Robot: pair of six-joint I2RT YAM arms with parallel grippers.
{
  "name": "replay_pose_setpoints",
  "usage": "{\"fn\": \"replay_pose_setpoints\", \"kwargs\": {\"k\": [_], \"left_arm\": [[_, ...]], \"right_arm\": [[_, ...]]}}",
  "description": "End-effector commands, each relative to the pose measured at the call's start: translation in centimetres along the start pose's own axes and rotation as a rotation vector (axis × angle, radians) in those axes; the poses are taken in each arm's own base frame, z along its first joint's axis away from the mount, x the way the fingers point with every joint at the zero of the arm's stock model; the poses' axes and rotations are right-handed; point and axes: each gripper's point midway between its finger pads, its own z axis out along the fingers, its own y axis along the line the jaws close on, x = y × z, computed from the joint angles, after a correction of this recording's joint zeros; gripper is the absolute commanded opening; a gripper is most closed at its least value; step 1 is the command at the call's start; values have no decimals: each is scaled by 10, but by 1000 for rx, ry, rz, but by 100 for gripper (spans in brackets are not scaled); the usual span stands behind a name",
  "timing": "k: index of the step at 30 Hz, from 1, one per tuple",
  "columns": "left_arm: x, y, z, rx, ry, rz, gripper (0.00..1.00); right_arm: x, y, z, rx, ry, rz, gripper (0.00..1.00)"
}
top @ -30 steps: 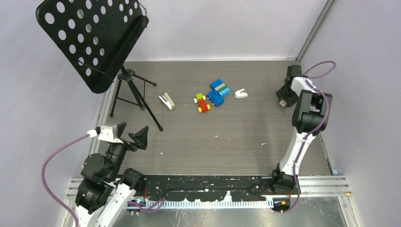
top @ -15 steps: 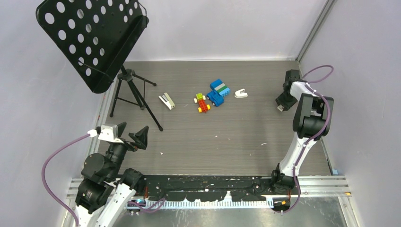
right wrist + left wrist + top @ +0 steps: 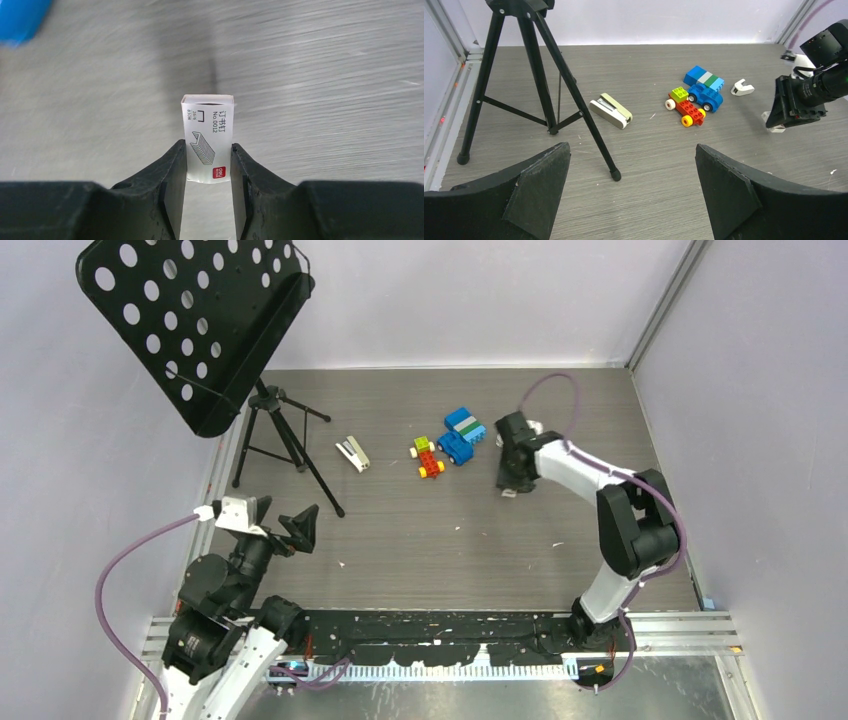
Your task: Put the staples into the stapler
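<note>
From where I stood, the stapler (image 3: pixel 352 453) lay flat on the grey table (image 3: pixel 450 540), just beside the near leg of the black tripod (image 3: pixel 539 75) that carried the perforated music stand (image 3: pixel 190 320). It was well apart from both arms. The overhead view showed the right arm stretched across to the middle of the table, its right gripper (image 3: pixel 509 485) pointing down just right of the toy bricks. Only a pale speck showed beneath it there. The right wrist camera made that plain. The two black fingers (image 3: pixel 172 175) were clenched on the sides of a small white staple box (image 3: pixel 207 120), which had a staple drawing and a pinkish mark on its face and stood out past the fingertips. That view was smeared, so I could not say whether the box's far end touched the table. The left wrist camera saw the same gripper side-on at its right edge. It also showed a white claw-shaped piece (image 3: pixel 742 88), which the right arm hid from above, lying near the blue brick vehicle (image 3: pixel 704 87). A little red car with yellow wheels (image 3: pixel 685 106) sat touching the blue one. The left gripper (image 3: pixel 631 147) was held high at the near left with its jaws spread wide and nothing between them, facing the stapler from a distance.
</note>
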Motion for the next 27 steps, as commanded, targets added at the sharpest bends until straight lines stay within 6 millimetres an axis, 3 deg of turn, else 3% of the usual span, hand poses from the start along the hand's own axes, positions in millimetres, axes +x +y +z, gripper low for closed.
{"fn": "replay_pose_setpoints", "kwargs": {"k": [1, 7, 11, 20, 27], "left_arm": [[-2, -6, 8, 25, 5, 8, 98], [4, -9, 13, 29, 48, 10, 98], [11, -16, 18, 56, 104, -3, 98], [31, -27, 32, 53, 268, -88, 98], [61, -36, 37, 39, 400, -190, 98]], "right_arm": [[30, 61, -37, -162, -44, -274, 39], [94, 125, -67, -341, -39, -574, 39], [128, 148, -74, -383, -60, -723, 39], [176, 157, -60, -328, -70, -909, 39], [191, 153, -56, -330, -76, -940, 42]]}}
